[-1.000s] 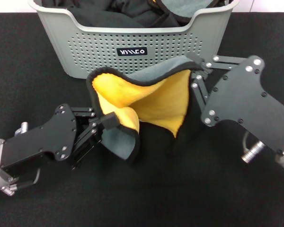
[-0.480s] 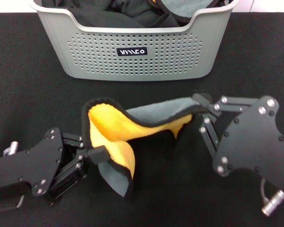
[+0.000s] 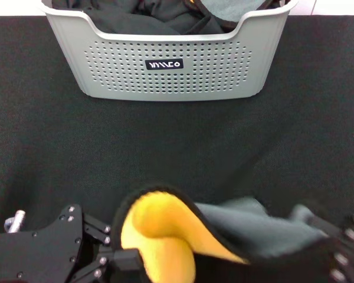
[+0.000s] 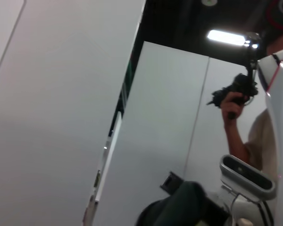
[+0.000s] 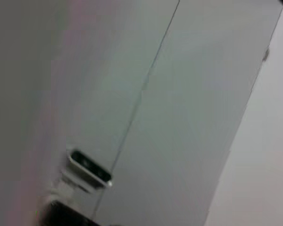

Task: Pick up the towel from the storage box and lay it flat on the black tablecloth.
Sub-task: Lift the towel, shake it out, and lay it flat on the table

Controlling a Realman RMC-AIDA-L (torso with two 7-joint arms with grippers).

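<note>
Jaws of left gripper (image 3: 115, 259) are clamping the towel (image 3: 183, 236), right gripper (image 3: 336, 250) jaws unclear, both holding opposite ends to spread it over the black tablecloth (image 3: 177, 147), clear of the storage box (image 3: 165, 65).

Matte felt black tablecloth (image 3: 177, 147), perforated plastic storage box (image 3: 165, 79)

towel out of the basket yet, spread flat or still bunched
Out of the basket, but bunched: the towel curls yellow-side up over the black tablecloth.

We see the towel (image 3: 165, 236) yellow and grey-teal with black edging, the storage box (image 3: 171, 73) light grey and dotted, the tablecloth (image 3: 47, 147) plain black.
</note>
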